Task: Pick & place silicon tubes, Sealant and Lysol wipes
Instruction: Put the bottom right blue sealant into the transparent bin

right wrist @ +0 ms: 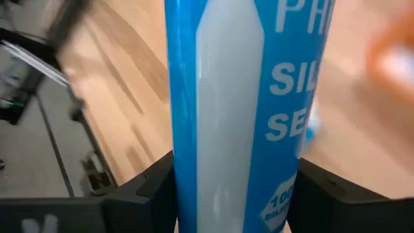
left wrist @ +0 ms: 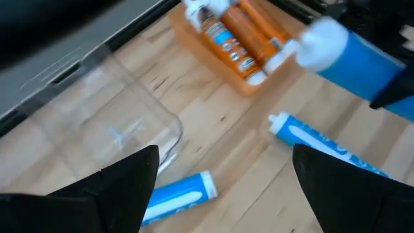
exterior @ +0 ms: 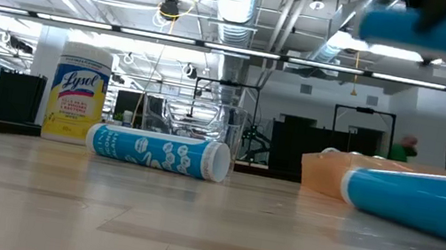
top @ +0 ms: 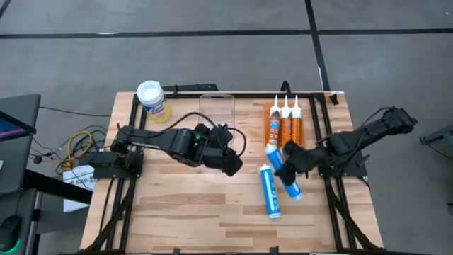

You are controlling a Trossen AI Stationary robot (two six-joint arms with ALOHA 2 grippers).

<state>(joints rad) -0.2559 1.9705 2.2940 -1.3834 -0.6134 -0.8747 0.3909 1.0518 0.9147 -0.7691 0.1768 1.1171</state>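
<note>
My right gripper (top: 291, 163) is shut on a blue silicone tube (left wrist: 352, 61), held above the table's right part. Two more blue tubes lie flat on the wood, one (top: 270, 191) toward the middle and one (top: 292, 189) just left of my right gripper. Orange sealant tubes (top: 284, 122) lie side by side in an orange tray at the far right. The Lysol wipes (top: 153, 100) stand upright at the far left corner. My left gripper (left wrist: 225, 155) hovers open over the table's middle, near the clear bin, touching nothing. My right gripper pinches the blue tube's round body (right wrist: 249, 129) between its two fingers (right wrist: 150, 188), which lie across the tube. It comes from the table's right side, slanting down. The tube is lifted clear and roughly level, its white flat end (left wrist: 319, 43) sticking out toward the left.
A clear plastic bin (top: 216, 110) stands at the far edge, between the wipes and the orange tray (top: 269, 108). Black frame rails (top: 124, 205) run along the table's left and right sides. Bare wood (top: 191, 212) lies toward the near edge.
</note>
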